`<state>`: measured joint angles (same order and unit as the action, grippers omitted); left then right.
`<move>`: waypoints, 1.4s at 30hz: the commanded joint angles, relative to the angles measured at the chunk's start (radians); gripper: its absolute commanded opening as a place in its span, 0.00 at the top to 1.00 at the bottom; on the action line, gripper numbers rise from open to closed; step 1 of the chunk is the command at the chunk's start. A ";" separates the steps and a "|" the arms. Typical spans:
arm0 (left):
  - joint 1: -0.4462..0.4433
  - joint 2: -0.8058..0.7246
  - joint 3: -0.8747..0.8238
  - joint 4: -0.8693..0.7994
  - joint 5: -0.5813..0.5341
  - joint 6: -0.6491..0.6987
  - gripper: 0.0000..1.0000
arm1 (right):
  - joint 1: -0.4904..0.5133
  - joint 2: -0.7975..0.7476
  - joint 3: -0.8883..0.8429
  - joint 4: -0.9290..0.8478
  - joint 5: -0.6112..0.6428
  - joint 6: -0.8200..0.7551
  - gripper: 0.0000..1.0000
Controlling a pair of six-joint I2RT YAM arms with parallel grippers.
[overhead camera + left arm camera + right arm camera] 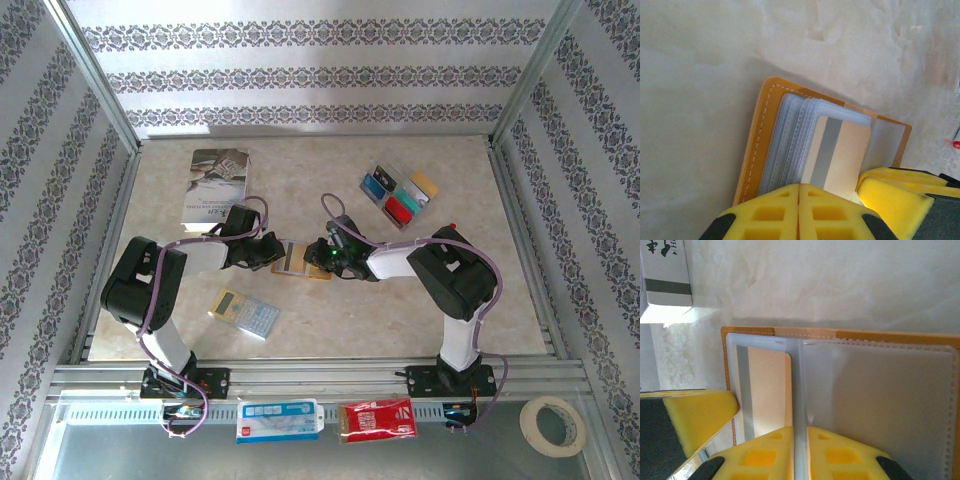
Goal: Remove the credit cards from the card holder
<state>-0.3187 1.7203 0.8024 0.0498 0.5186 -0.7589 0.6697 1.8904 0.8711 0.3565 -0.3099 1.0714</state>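
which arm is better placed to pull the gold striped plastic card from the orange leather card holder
Left, probably: the left gripper is shut by the gold striped plastic card, while the right gripper is part open over a clear plastic sleeve.

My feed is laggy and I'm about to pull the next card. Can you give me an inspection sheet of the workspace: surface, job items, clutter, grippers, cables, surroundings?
Surface: pale marbled table, no spills seen.
Job's things: card holder open mid-table, with a gold card with a grey stripe in one sleeve; cards (blue, teal, red, gold) lie in a clear case back right.
Clutter: book far left, calculator near left, tape roll and packets in front of the rail.
Grippers: left gripper shut at the holder's edge; right gripper part open over a clear sleeve.
Cables: purple cables run along both arms.
Surroundings: patterned walls, metal frame.
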 commanded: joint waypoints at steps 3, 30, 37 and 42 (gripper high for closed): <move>0.004 0.014 -0.028 -0.089 -0.091 0.026 0.93 | -0.007 0.028 0.009 0.011 -0.024 -0.016 0.84; 0.004 0.019 -0.025 -0.097 -0.099 0.037 0.93 | -0.010 0.058 0.034 0.016 -0.089 -0.024 0.85; 0.003 0.018 -0.029 -0.098 -0.095 0.039 0.93 | -0.012 0.059 0.038 0.030 -0.101 -0.028 0.84; 0.003 0.017 -0.028 -0.100 -0.091 0.040 0.93 | -0.012 0.069 0.044 0.030 -0.114 -0.033 0.82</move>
<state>-0.3187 1.7164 0.8024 0.0498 0.4931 -0.7410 0.6582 1.9274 0.8955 0.3878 -0.4061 1.0420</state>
